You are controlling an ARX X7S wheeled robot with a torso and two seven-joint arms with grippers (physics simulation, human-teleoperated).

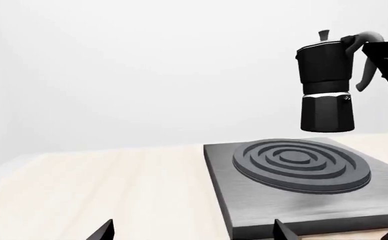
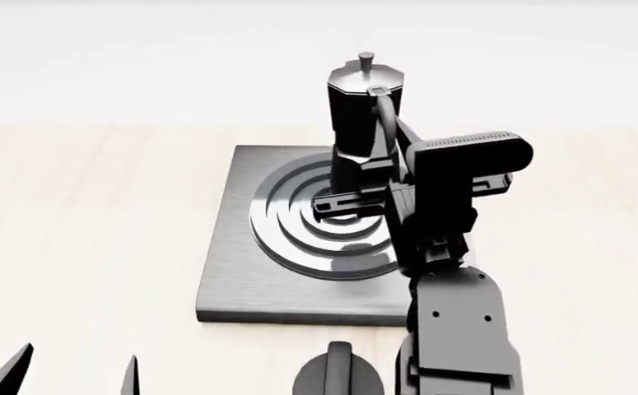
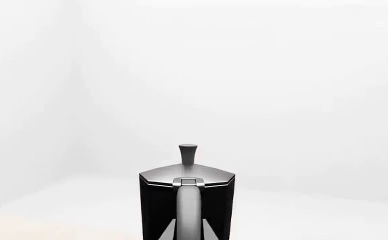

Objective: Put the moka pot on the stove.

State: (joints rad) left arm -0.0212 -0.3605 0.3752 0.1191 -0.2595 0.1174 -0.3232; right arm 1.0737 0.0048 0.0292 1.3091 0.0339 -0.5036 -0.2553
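Right gripper holds moka pot upright above stove.

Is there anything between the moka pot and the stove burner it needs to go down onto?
Nothing visible. The moka pot, held by its handle in the right gripper, hangs upright in the air above the stove. The burner rings below are bare.
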